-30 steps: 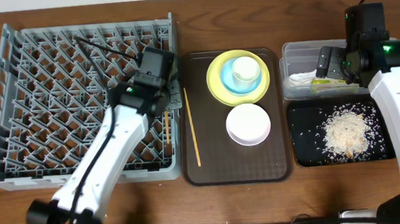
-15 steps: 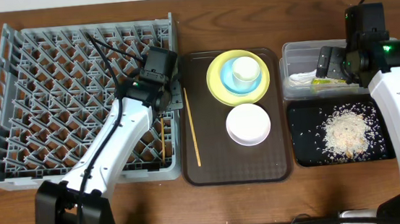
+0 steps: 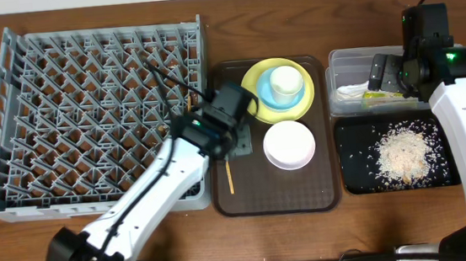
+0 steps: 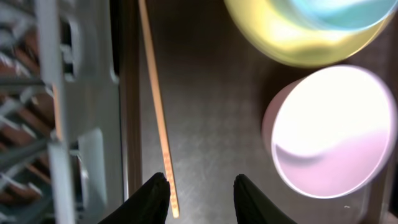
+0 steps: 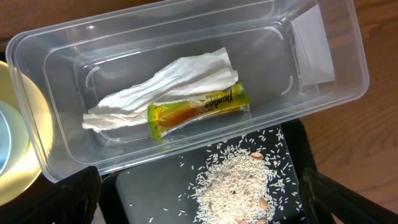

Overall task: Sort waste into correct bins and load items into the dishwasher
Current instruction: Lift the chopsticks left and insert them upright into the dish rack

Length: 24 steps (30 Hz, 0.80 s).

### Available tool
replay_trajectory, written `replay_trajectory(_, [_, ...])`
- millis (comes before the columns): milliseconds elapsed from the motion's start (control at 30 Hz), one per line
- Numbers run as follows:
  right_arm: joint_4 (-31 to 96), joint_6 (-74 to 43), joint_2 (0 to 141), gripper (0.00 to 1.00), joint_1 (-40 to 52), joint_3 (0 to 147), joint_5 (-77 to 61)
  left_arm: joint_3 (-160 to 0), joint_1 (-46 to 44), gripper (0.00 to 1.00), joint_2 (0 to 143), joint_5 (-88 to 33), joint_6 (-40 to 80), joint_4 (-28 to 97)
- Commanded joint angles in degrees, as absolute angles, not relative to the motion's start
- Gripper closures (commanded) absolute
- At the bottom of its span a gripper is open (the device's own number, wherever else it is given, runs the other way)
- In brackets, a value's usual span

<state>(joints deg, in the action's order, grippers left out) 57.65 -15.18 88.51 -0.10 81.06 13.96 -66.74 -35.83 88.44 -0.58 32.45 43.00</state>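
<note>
Since a second ago the left arm is off the right edge of the dish rack (image 3: pixel 45 105) and over the left strip of the brown tray (image 3: pixel 322 186); the right arm is where it was.

One chopstick (image 4: pixel 155 106) lies flat along that strip, parallel to the rack's wall. The left fingers (image 4: pixel 155 199) are spread and hold nothing, and the left one hangs just beside the chopstick's near end. The second chopstick is in the rack near its right edge, partly hidden by the arm.

Beside the chopstick on the same tray sit the white bowl (image 3: pixel 289 145) and the yellow plate (image 3: pixel 254 103), and the plate carries the blue bowl (image 3: pixel 268 99) with the white cup (image 3: pixel 286 81) inside it. None of these dishes is in the rack, whose visible pegs stand otherwise bare.

The waste looks sorted. The napkin (image 5: pixel 168 84) and the green-yellow wrapper (image 5: pixel 199 111) lie touching in the clear tub (image 5: pixel 311 93), and the rice (image 5: pixel 239 177) is heaped and scattered in the black tray (image 3: pixel 356 179) just beside it. The right fingers (image 5: pixel 81 193) are spread wide over the tub, holding nothing. No scraps show on the counter (image 3: pixel 310 234).

My judgement is that the sorting half is finished and the loading half has barely begun: this chopstick comes next, then the cup, both bowls and the plate.
</note>
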Motion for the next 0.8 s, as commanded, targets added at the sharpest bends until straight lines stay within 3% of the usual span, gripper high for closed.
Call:
replay_trajectory(0, [57.67, -14.52, 88.36, 0.01, -0.47, 81.97, 14.76, -63.42, -37.95, 0.62, 90.98, 7.55, 40.27, 42.61])
replay_trajectory(533, [57.69, -14.52, 88.36, 0.01, -0.45, 81.95, 14.76, -59.29, -39.20, 0.63, 103.88, 7.97, 42.35, 33.98])
replay_trajectory(600, [57.69, -14.52, 88.36, 0.01, -0.45, 81.97, 14.76, -59.29, -39.20, 0.74, 104.51, 6.33, 42.35, 33.50])
replay_trajectory(767, [57.67, -14.52, 88.36, 0.01, -0.47, 81.97, 14.76, -59.29, -39.35, 0.89, 104.53, 4.47, 42.33, 32.80])
